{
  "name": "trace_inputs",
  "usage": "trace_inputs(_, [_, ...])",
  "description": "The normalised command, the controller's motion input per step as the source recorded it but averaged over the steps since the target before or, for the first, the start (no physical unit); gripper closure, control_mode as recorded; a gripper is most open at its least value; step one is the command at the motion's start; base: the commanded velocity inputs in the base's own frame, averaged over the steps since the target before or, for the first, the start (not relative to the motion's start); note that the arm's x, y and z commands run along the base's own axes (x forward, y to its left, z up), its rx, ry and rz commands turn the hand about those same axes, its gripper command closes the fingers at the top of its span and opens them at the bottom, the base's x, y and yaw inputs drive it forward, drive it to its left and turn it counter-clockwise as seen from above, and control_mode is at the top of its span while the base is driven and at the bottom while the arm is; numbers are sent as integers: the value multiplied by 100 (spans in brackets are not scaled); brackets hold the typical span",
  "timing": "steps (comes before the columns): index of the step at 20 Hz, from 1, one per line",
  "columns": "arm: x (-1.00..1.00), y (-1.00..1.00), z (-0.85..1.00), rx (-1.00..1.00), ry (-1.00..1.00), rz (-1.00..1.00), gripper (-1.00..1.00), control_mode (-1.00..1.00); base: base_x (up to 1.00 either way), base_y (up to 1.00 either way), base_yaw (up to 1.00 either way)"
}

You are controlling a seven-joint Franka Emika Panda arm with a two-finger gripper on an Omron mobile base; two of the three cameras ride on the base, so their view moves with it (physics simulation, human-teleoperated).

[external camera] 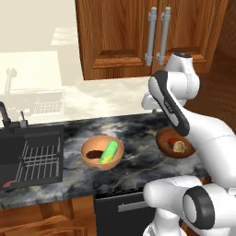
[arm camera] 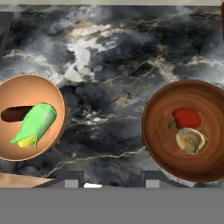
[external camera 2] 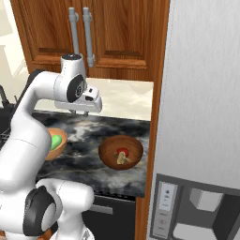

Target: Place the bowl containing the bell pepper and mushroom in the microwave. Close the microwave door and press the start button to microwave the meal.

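Observation:
The dark reddish-brown bowl (external camera: 162, 138) (external camera 2: 107, 149) (arm camera: 158, 127) sits on the black marble counter, partly behind my forearm in the left base view. Inside it lie the red bell pepper (external camera: 174, 142) (external camera 2: 123, 152) (arm camera: 187, 118) and the pale mushroom (external camera: 179, 147) (external camera 2: 122, 160) (arm camera: 190, 140), side by side. My gripper (external camera 2: 78, 112) (arm camera: 111, 181) hangs well above the counter, pointing down between the two bowls, left of the dark one. It is open, with nothing between its fingers. The microwave and its door are out of view.
A lighter orange bowl (external camera: 92, 161) (external camera 2: 60, 136) (arm camera: 26, 92) with a corn cob (external camera: 109, 152) (arm camera: 36, 124) stands to the left. Further left is the sink (external camera: 32, 156) with a rack. Wooden cabinets (external camera: 129, 37) hang above, and the grey fridge (external camera 2: 201, 108) bounds the counter on the right.

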Motion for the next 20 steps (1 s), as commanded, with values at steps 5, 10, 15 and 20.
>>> trace_inputs(5, [-9, -1, -17, 0, 0, -3, -100, -100, 0, 0, 0])
trace_inputs(10, [-34, -3, -39, 0, 0, -22, -100, -100, 0, 0, 0])
trace_inputs(15, [-21, -5, -40, 0, 2, -36, -100, -100, 0, 0, 0])
trace_inputs(20, [-23, -37, -43, 6, 2, -39, -100, -100, 0, 0, 0])
